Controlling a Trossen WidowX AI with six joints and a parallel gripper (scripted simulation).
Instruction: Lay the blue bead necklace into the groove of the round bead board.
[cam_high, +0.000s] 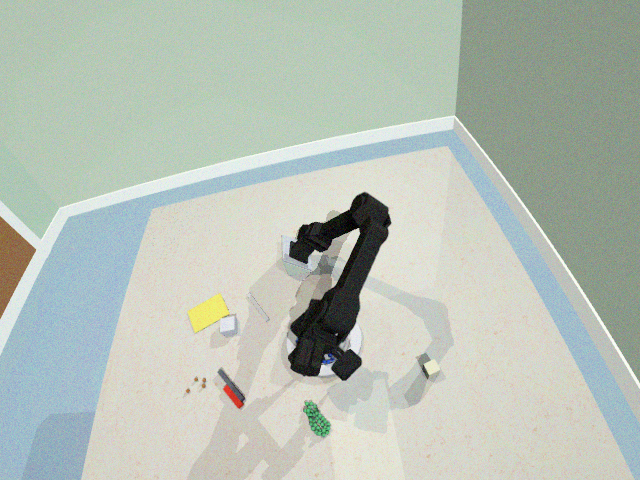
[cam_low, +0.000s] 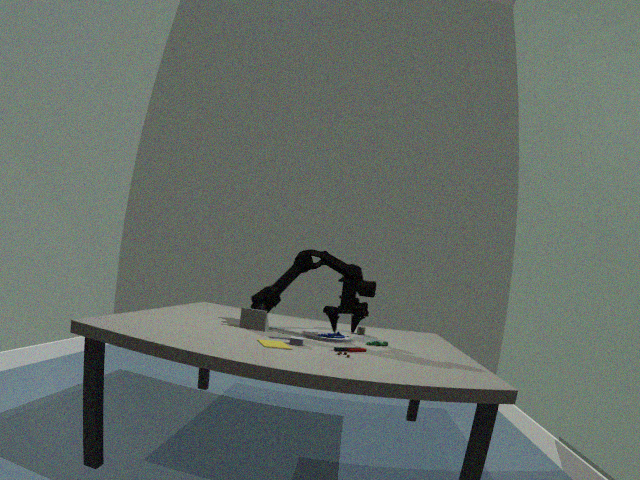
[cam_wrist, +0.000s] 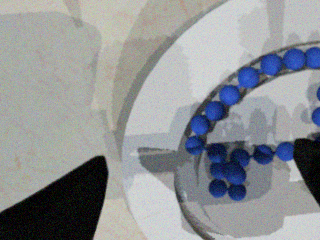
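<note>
The round white bead board (cam_high: 356, 339) (cam_wrist: 150, 107) lies under the gripper, partly hidden by the arm in the top view. The blue bead necklace (cam_high: 327, 358) (cam_low: 330, 335) (cam_wrist: 229, 94) lies on it. In the wrist view, an arc of beads follows the groove along the upper left. At the left end, several beads bunch up inside the ring, and a row runs from there across the middle to the right. The lower left groove shows no beads. My gripper (cam_low: 344, 331) (cam_wrist: 199, 156) is wide open and empty, low over the board; its right finger hides some beads.
Green beads (cam_high: 317, 419) (cam_low: 377, 343) lie beyond the board. A red bar (cam_high: 233, 396), a dark grey bar (cam_high: 230, 383), small brown balls (cam_high: 203, 385), a yellow sheet (cam_high: 207, 312) and a white block (cam_high: 227, 325) lie to one side. A cream block (cam_high: 431, 367) stands opposite.
</note>
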